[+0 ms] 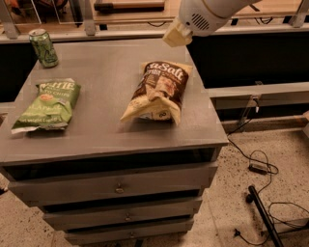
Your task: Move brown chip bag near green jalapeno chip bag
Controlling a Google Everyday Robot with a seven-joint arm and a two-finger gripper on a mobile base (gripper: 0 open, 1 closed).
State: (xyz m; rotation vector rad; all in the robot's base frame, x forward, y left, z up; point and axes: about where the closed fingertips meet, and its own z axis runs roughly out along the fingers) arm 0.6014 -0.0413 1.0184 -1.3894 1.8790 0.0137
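The brown chip bag (158, 91) lies flat on the grey cabinet top (106, 130), right of centre, with its dark lettered end pointing away from me. The green jalapeno chip bag (47, 104) lies flat near the left edge, about a bag's width of bare top away from the brown one. My gripper (176, 35) is up above the far right part of the top, beyond the brown bag and clear of it, holding nothing. The white arm (212, 12) runs off the upper right.
A green drink can (43, 47) stands at the far left corner. The cabinet has drawers (118, 185) below. A dark shelf and rail lie behind it. Cables (256, 164) and a black stand lie on the floor to the right.
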